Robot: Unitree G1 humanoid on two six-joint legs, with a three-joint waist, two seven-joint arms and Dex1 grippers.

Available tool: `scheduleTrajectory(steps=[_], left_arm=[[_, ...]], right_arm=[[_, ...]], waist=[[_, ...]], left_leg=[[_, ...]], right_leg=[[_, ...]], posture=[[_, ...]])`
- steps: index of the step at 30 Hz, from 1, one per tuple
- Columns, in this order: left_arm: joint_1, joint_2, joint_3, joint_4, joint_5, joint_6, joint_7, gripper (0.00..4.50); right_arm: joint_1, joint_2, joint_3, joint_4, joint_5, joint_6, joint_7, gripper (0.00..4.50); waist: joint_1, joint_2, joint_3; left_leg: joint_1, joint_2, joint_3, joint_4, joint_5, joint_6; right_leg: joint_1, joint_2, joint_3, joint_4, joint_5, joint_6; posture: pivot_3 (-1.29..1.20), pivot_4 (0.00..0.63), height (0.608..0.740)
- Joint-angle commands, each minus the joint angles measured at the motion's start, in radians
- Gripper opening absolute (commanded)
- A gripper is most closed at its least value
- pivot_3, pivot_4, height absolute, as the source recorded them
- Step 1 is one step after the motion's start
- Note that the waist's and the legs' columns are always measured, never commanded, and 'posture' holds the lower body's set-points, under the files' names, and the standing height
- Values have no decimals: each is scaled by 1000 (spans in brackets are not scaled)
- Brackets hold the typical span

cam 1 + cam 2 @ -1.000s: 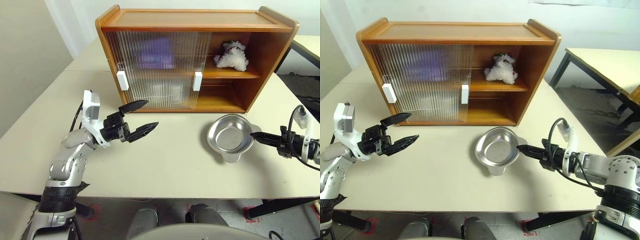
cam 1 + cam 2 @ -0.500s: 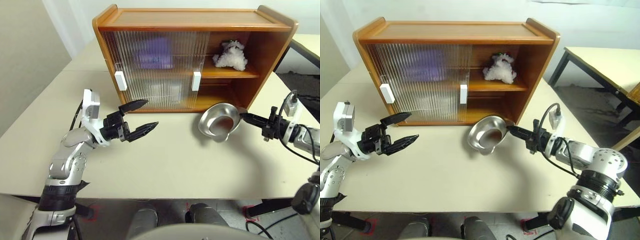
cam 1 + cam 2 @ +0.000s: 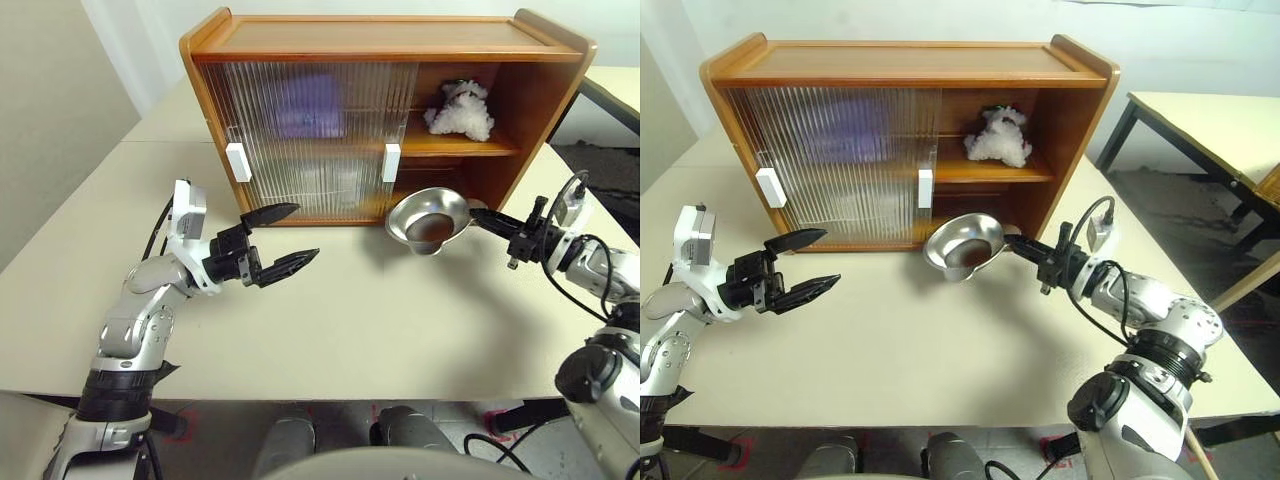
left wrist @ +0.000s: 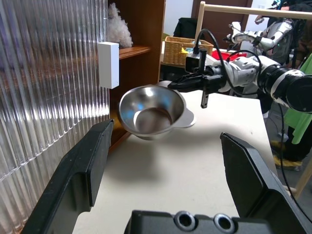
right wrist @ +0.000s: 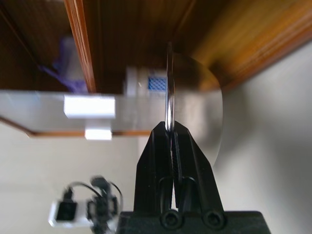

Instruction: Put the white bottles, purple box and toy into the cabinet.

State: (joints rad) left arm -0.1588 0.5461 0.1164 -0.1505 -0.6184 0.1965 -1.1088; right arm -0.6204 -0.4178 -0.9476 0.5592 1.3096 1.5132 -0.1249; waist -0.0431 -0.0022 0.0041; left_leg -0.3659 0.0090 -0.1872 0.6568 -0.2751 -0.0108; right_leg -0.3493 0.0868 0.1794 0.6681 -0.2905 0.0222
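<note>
R fingers point(image 3: 478, 217) pinch rim of metal bowl point(image 3: 428, 218), held off counter point(image 3: 380, 320) by cabinet point(image 3: 380, 110) opening; toy point(image 3: 460, 110) on shelf; L fingers point(image 3: 287, 238) spread wide, empty

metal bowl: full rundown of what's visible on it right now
The metal bowl is shallow, round, shiny steel with a flat tab on its rim. It is off the table, tilted, its hollow facing up and toward the camera. The right gripper is shut on its rim, fingers pinching the thin edge. It hangs in front of the cabinet's open lower right compartment, beside the right sliding door's white handle. Nothing shows inside it.
</note>
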Motion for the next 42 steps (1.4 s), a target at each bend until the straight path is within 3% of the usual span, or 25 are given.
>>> scheduleTrajectory(steps=[1, 11, 21, 42], left_arm=[[-7, -1, -9, 12, 11, -7, -3, 4500], [-4, 2, -12, -1, 10, 0, -1, 4500], [-7, 3, -12, -1, 7, 4, -1, 4500], [1, 1, -16, -19, 4, 12, 8, 4500]], right_arm=[[-16, 47, -21, 1, 49, -38, -60, 8], [-23, 152, 13, -56, 76, -232, -144, 8], [-13, 125, 69, -61, 79, -280, -111, 8], [-59, 178, 204, -13, -88, -586, 4, 8]], waist=[[-1, 0, 0], [-7, 2, 0], [-8, 2, 0], [-9, 2, -1]], left_leg=[[0, 0, 0, 0, 0, 0], [0, 3, -1, 0, -1, 1], [0, 4, -1, -1, -1, 1], [0, 5, -1, -2, -1, 1]], right_leg=[[0, 0, 0, 0, 0, 0], [-1, 0, 0, 0, 2, -3], [-2, 0, 0, 0, 4, -8], [-2, 1, 0, 0, 7, -12]], posture=[[-52, 0, 740], [-47, 0, 740], [-49, 0, 740], [-35, 0, 740]])
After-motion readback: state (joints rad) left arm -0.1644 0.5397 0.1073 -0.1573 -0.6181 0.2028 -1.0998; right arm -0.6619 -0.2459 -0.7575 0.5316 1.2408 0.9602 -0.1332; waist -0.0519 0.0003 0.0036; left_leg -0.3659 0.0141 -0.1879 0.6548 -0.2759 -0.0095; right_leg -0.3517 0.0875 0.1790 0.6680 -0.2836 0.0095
